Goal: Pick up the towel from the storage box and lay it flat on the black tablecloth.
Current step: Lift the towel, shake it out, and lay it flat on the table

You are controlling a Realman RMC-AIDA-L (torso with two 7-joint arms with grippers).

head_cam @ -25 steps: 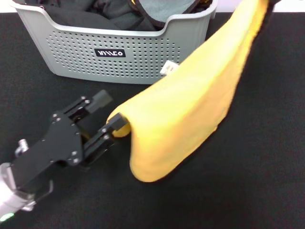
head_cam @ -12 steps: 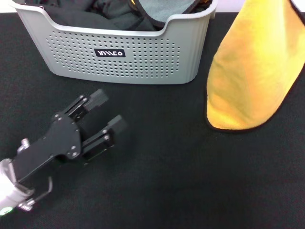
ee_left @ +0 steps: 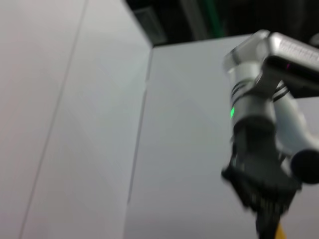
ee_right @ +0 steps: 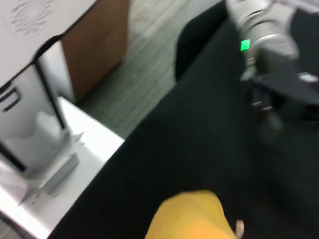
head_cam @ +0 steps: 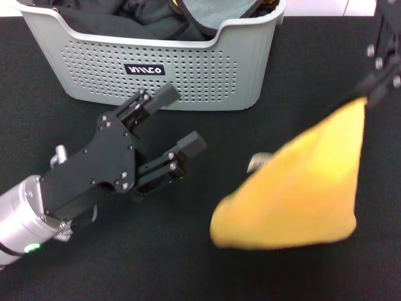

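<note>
The yellow-orange towel (head_cam: 301, 191) hangs in the air over the black tablecloth (head_cam: 207, 269), its white label (head_cam: 258, 162) at its left side. My right gripper (head_cam: 371, 95) at the upper right is shut on the towel's top corner. My left gripper (head_cam: 180, 119) is open and empty, in front of the grey storage box (head_cam: 188, 75) and left of the towel, apart from it. The right wrist view shows the towel's top (ee_right: 192, 216) over the tablecloth (ee_right: 199, 134) and the left arm (ee_right: 279, 64) beyond. The left wrist view shows the right arm (ee_left: 259, 149) far off.
The storage box holds black and grey fabrics (head_cam: 156, 19) and stands at the back left. A floor, a white unit (ee_right: 45, 164) and a brown cabinet (ee_right: 94, 50) lie beyond the table's edge in the right wrist view.
My left gripper let go of the towel's corner, opened and moved forward toward the box. My right gripper came down and the towel swung lower and to the left over the tablecloth.
</note>
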